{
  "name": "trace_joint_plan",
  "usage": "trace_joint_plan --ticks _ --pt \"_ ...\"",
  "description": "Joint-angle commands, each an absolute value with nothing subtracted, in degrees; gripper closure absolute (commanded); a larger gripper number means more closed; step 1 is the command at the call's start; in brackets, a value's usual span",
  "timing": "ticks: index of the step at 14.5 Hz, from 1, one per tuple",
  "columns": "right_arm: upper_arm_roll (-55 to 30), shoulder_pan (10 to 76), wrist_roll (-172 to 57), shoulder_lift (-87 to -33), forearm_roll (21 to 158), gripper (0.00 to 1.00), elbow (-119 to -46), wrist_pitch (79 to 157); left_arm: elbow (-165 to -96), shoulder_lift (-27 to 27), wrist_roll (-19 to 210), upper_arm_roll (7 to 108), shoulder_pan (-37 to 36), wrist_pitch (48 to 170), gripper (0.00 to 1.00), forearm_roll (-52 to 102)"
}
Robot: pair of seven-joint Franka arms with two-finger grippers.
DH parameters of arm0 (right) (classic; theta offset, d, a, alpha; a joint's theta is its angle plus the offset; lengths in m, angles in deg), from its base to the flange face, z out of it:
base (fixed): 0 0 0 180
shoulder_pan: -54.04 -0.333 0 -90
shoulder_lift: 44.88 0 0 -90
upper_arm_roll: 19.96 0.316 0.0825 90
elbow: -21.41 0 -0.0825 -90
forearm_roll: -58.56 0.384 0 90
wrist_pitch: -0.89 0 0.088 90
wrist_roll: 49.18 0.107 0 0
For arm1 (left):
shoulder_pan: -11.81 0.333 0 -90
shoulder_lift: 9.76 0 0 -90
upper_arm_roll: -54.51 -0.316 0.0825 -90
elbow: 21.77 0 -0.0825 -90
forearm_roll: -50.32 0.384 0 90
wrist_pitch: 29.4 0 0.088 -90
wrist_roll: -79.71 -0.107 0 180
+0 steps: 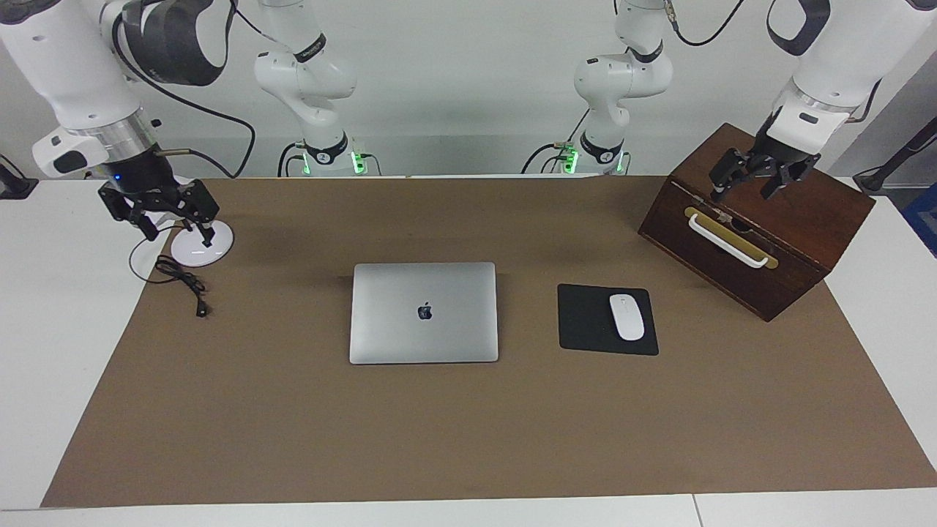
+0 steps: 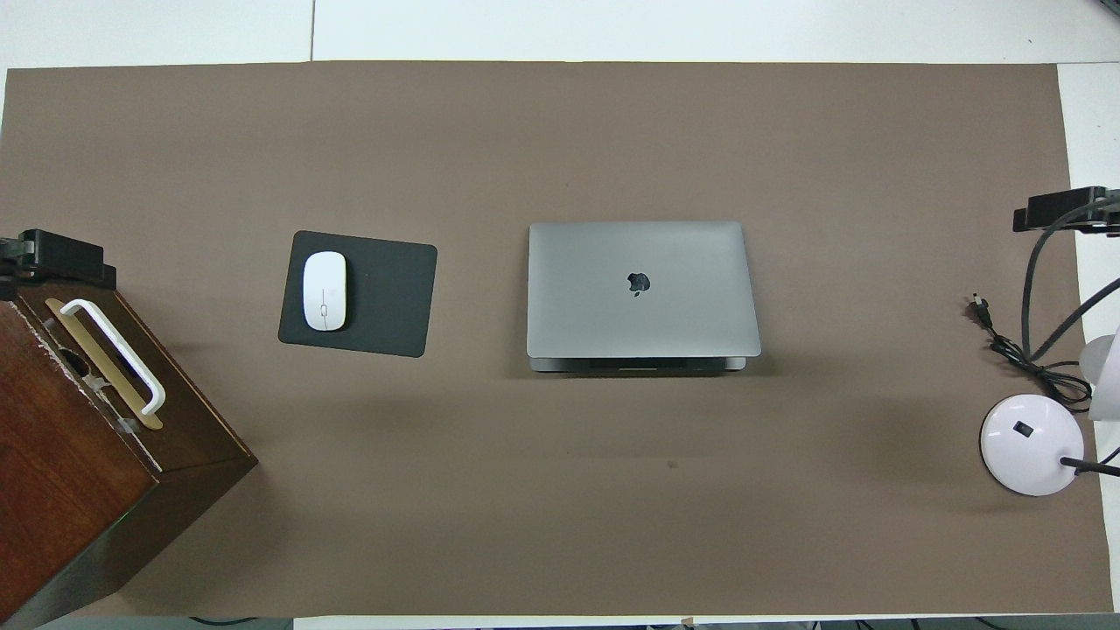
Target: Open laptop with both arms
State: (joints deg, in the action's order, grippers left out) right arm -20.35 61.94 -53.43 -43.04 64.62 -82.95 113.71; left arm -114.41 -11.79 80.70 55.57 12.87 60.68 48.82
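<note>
Brown matting (image 1: pixel 468 439) covers most of a white table (image 1: pixel 44 351), and the view across it toward the robots reads, from one edge to the other, as follows. At the right arm's end the right gripper (image 1: pixel 167 219) hangs over a round white lamp base (image 1: pixel 202 244) with a loose black cable (image 1: pixel 181 284) beside it; its fingers stand apart and hold nothing. The forearm drops steeply from above, wrist bent so the fingers point down and slightly toward the table's middle.

At the centre lies the laptop (image 1: pixel 424 313), slightly ajar, lid up with the dark logo showing. The overhead view shows a thin gap along the edge nearer the robots, so the opening lip probably faces them and the hinge lies along the edge farther from them. I judge it stiff, fairly light and smooth, so likely slippery; the lid is thin and the screen under it fragile. One gripper should press the base down near a front corner while the other lifts the lid at the middle of that lip, gently, or the whole machine may tip or skid.

Toward the left arm's end sits a black mouse pad (image 1: pixel 585 322) carrying a white mouse (image 1: pixel 626 316). Next comes a dark wooden box (image 1: pixel 805 219) with a white handle (image 1: pixel 728 241). The left gripper (image 1: pixel 754 176) hovers over its top, fingers spread and empty, wrist angled down toward the handle
</note>
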Motion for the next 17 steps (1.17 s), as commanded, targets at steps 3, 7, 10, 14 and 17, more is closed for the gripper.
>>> trace_joint_plan --ticks 3,7,10,14,17 --pt "-20.0 61.4 -50.1 -37.6 68.0 0.00 -93.1 121.6 -116.0 -13.2 80.6 55.7 13.2 60.7 1.00 48.4" --pt "-20.0 60.6 -47.5 -35.8 73.1 0.00 -97.1 124.7 -116.1 -13.2 80.2 55.7 13.5 61.2 1.00 44.9" --pt "-20.0 58.7 -46.6 -33.1 76.0 0.00 -102.7 129.9 -118.1 -13.7 79.9 56.1 12.6 63.5 1.00 44.2" --pt "-20.0 55.6 -42.9 -29.2 79.3 0.00 -110.0 136.5 -128.4 -18.1 78.8 56.3 10.4 73.6 1.00 39.5" --pt "-20.0 52.4 -39.1 -26.6 83.9 0.00 -114.5 140.3 -137.2 -21.9 77.1 56.3 7.2 81.9 1.00 39.2"
